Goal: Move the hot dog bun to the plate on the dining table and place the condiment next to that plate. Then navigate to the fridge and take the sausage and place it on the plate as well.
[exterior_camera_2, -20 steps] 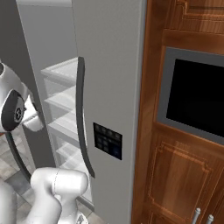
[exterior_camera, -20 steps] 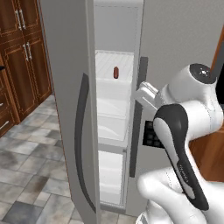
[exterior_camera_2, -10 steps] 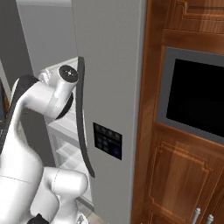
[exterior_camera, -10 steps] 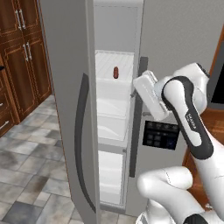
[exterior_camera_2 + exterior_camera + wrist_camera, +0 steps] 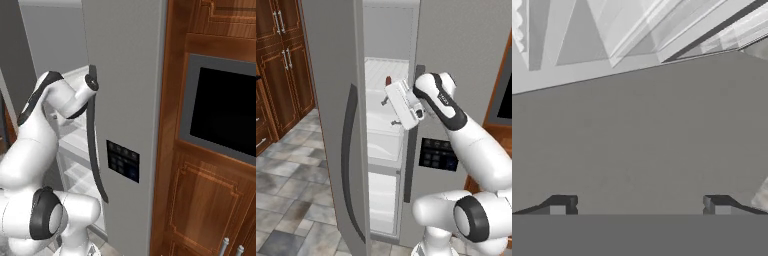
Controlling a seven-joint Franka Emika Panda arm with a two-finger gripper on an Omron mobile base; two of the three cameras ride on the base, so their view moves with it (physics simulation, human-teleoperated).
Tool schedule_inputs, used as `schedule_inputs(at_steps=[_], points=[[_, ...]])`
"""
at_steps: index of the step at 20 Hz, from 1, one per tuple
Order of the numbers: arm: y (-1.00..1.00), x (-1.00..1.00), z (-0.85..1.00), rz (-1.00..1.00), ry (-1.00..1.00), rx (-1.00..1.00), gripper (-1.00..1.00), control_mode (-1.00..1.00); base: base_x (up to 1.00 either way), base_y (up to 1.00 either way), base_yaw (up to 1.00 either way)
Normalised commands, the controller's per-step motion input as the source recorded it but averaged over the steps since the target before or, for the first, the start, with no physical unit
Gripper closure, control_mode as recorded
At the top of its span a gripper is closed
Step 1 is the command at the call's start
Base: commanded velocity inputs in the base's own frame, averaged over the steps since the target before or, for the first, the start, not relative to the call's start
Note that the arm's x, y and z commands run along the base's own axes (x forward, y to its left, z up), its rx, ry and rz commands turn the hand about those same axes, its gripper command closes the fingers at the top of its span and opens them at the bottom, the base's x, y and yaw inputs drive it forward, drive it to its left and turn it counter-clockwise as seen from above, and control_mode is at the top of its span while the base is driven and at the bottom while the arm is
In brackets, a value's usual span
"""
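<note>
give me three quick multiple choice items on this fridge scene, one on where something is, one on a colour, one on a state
1. Where is the sausage?
A. on a shelf inside the fridge
B. on the floor
C. in the gripper

2. What colour is the sausage?
A. yellow
B. dark reddish-brown
C. green

3. How does the gripper stand?
A. shut on the sausage
B. open, holding nothing
C. shut on the door handle

Answers:
1 A, it sits on a white shelf behind the hand.
2 B, a dark reddish tip shows.
3 B, the fingers stand wide apart in the hand view, nothing between them.
</note>
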Motion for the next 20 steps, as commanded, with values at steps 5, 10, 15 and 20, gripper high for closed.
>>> schedule_inputs(at_steps=[5, 10, 15, 20], points=[[0.60, 0.54, -0.16, 0.08, 0.11, 0.03, -1.00, -1.00, 0.00, 0.00, 0.00], [0.64, 0.20, -0.10, 0.05, 0.06, 0.00, -1.00, -1.00, 0.00, 0.00, 0.00], [0.62, 0.17, -0.09, 0.04, 0.03, 0.00, -1.00, -1.00, 0.00, 0.00, 0.00], [0.57, 0.06, -0.04, 0.02, 0.00, 0.00, -1.00, -1.00, 0.00, 0.00, 0.00]])
